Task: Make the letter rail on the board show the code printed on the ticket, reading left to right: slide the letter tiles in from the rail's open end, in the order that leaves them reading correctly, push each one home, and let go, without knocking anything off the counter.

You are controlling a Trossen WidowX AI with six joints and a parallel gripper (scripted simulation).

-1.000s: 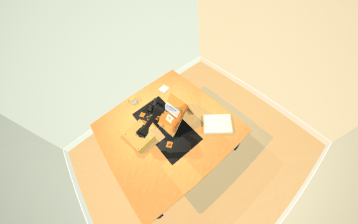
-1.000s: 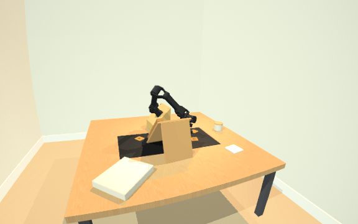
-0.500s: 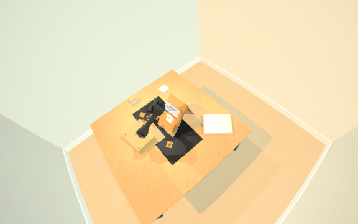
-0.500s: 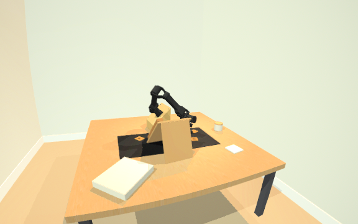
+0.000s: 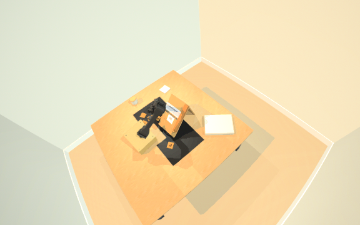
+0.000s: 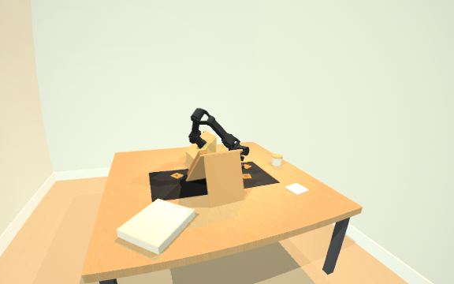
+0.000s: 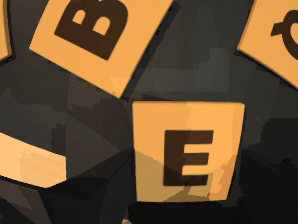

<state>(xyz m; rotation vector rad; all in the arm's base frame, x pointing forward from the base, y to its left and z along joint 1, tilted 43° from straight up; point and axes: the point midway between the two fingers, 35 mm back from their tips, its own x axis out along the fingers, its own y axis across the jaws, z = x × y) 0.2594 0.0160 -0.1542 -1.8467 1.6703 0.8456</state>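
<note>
My gripper [image 5: 152, 109] [image 6: 243, 158] [image 7: 187, 152] is low over the black mat [image 5: 180, 156] [image 6: 164, 191] [image 7: 190, 75], shut on the E tile [image 7: 187, 120], with a finger at each side. The B tile [image 7: 92, 35] lies tilted just beyond it, and a tile with a round letter, perhaps Q, [image 7: 275, 37] is at the upper right. Another tile [image 7: 4, 35] is cut off at the left edge. A separate tile [image 5: 170, 145] [image 6: 176, 175] lies across the mat. The leaning board [image 5: 167, 128] [image 6: 224, 177] carries a white panel [image 5: 173, 109] with dark marks, too small to read.
The arm's pale block base [image 5: 137, 144] [image 6: 189, 156] stands beside the mat. A white box [image 5: 219, 124] [image 6: 156, 225] lies behind the board. A white card [image 5: 164, 89] [image 6: 296, 188] and a small jar [image 5: 134, 100] [image 6: 277, 160] stand apart beyond the mat.
</note>
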